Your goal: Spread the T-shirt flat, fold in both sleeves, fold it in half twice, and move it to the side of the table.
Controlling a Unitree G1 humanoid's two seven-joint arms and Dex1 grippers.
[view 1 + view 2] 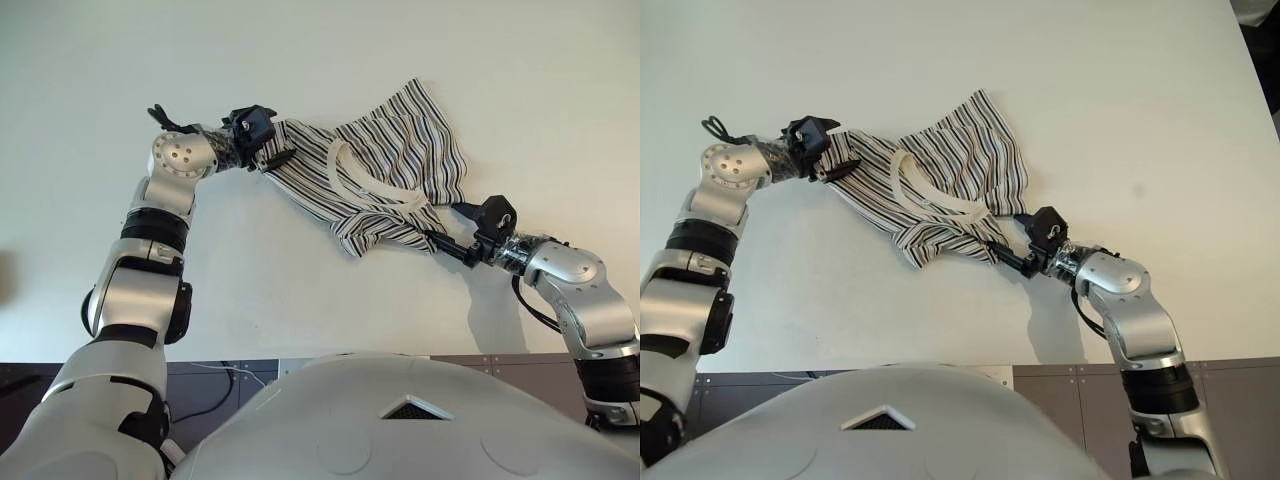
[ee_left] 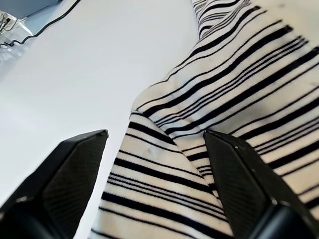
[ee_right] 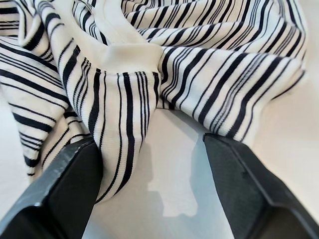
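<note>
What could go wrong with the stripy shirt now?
The shirt lies crumpled, so the open left gripper, with folds between its fingers, might pinch several layers and drag a lump instead of spreading it. The open right gripper has only a fold's edge beside one finger, so it might close on nothing.

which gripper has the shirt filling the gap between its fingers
The left gripper: striped shirt covers the whole gap between its open fingers. The right gripper has cloth against one finger and mostly bare table in its gap.
</note>
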